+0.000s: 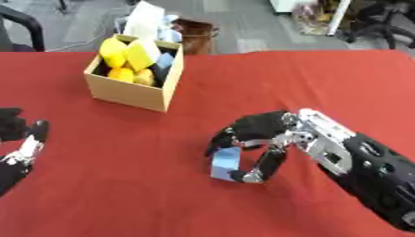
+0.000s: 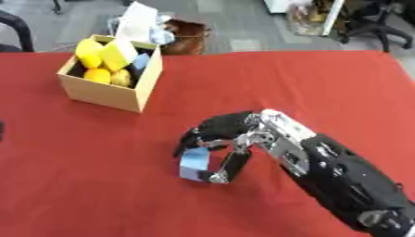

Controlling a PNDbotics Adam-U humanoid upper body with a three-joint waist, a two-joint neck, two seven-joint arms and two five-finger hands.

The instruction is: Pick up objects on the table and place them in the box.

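Note:
A small light-blue block (image 1: 225,163) stands on the red table (image 1: 243,78), near the middle front. My right hand (image 1: 261,134) reaches in from the lower right and curls over it, fingers on its far side and thumb on its near side. A tan cardboard box (image 1: 134,90) sits at the back left, holding several yellow items (image 1: 126,55) and a light-blue one (image 1: 165,60). My left hand (image 1: 18,139) rests at the left edge, fingers up and relaxed, nothing in it.
Beyond the table's far edge stand a white bag (image 1: 150,21), a brown bag (image 1: 194,33) and office chairs (image 1: 381,18). Bare red cloth stretches between the box and my right hand.

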